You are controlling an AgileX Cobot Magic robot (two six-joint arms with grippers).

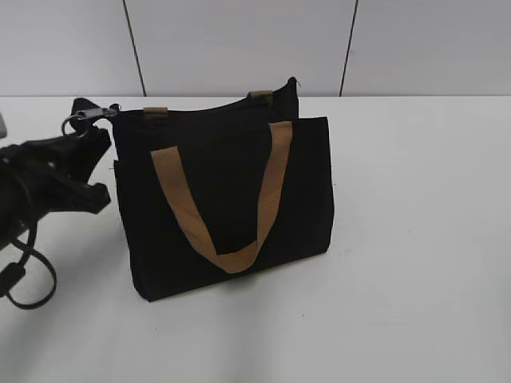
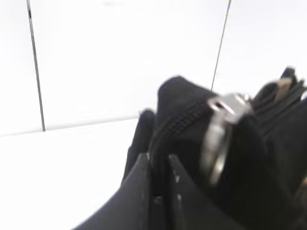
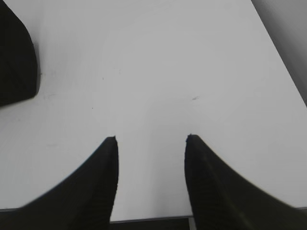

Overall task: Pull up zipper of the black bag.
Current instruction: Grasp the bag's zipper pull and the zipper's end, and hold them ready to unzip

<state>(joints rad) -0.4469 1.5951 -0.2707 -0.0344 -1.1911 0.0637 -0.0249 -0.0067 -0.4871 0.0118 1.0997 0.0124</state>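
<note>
My work surface is a plain white table point(image 1: 415, 239). The black bag point(image 1: 223, 199) stands upright on it near the middle, one tan handle point(image 1: 227, 207) hanging down its front.

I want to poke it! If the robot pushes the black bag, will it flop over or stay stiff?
Probably floppy: the black bag is cloth, and its tan handle hangs limp down the front. It stands upright on the table, so it likely holds some shape. A push up high might tip it.
</note>
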